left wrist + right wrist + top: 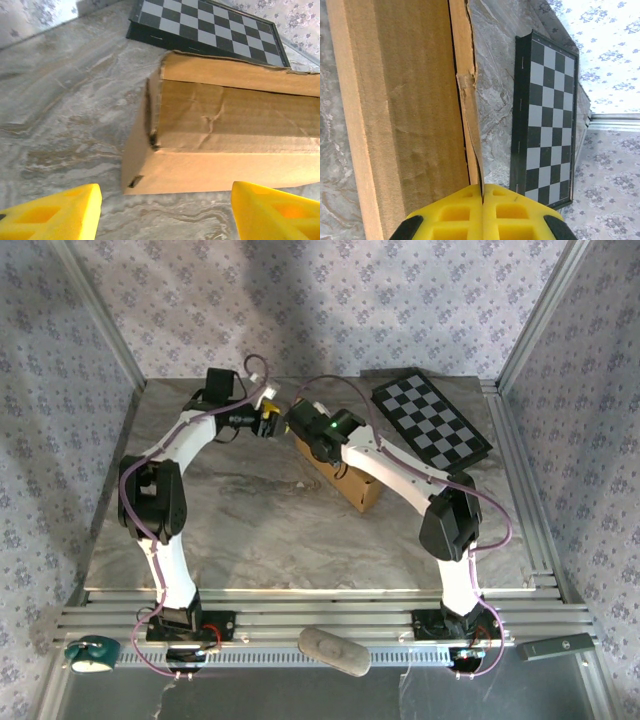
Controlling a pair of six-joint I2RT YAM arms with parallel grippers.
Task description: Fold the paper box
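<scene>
On counter (250, 530), mid-back, near checkerboard (545, 120): paper box (225, 130); left hand (165, 196) fingers wide apart, just short of box, no contact; right hand (482, 192) clamped together on box flap edge.

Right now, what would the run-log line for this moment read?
left jaws: open, short of paper box | right jaws: shut on its flap edge | box: assembled, lying on table near checkerboard panel

Robot lab cell: aluminium frame (330, 615), patterned backdrop walls (330, 300), marble-look tabletop (260, 530).
</scene>
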